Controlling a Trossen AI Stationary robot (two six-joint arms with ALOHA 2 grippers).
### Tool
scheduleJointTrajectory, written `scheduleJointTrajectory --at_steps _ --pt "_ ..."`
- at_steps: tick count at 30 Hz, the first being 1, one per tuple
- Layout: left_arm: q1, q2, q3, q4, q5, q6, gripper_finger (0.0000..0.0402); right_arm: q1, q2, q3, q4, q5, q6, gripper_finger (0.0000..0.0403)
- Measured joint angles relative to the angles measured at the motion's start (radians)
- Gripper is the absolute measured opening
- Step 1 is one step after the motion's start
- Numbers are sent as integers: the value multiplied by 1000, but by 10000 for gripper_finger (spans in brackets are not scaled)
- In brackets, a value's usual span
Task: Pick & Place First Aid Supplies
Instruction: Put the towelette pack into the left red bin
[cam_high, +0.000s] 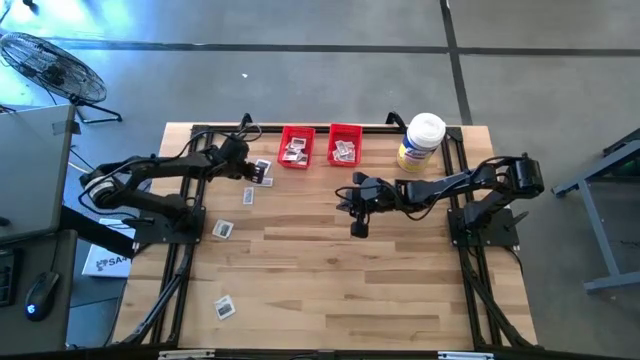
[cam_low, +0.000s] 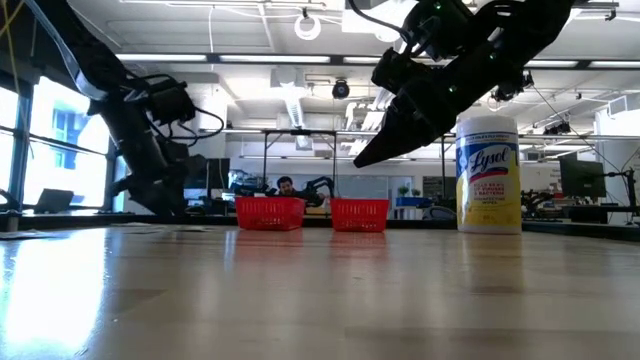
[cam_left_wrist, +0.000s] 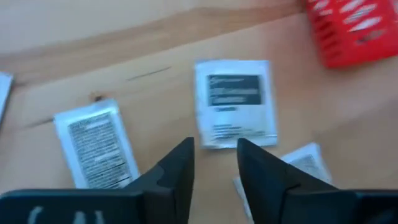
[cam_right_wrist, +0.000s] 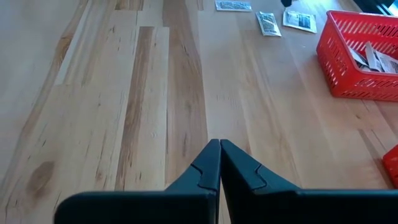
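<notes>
Small white packets with dark print lie flat on the wooden table. Four show in the left wrist view: one (cam_left_wrist: 235, 102) just past my fingertips, another (cam_left_wrist: 99, 143) beside it, a third (cam_left_wrist: 305, 163) partly hidden by a finger, a fourth cut off by the left edge. My left gripper (cam_left_wrist: 214, 144) is open and hovers over them, near the left red bin (cam_high: 296, 147). More packets (cam_high: 248, 197) (cam_high: 223, 229) (cam_high: 225, 307) are spread toward the near left. Both red bins (cam_high: 345, 145) hold several packets. My right gripper (cam_right_wrist: 219, 144) is shut and holds nothing, raised above the table's middle (cam_high: 358, 225).
A large white-lidded jar with a yellow label (cam_high: 420, 142) stands at the far right of the table, beside the right bin. The two bins (cam_low: 270, 212) (cam_low: 360, 213) sit at the far edge. Bare wood (cam_high: 380, 290) stretches across the near half.
</notes>
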Motion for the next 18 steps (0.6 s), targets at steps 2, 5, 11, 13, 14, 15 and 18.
scheduleJointTrajectory --at_steps 2,5,11,13,14,15,18 --pt "0 21 0 9 -31 -22 129 0 0 0 0 -1 0 4" --pt "0 50 0 41 -42 -27 133 0 0 0 0 -7 0 1" --pt "-5 104 3 82 -35 -28 133 0 0 0 0 -16 0 4" --pt "-30 119 4 86 -59 -29 133 0 0 0 0 -16 0 4" --pt "-46 120 4 86 -80 -30 133 0 0 0 0 -16 0 3" --pt "-64 121 4 85 -102 -31 133 0 0 0 0 -15 0 3" --pt "-117 122 4 85 -166 -60 128 0 0 0 0 -15 -1 1"
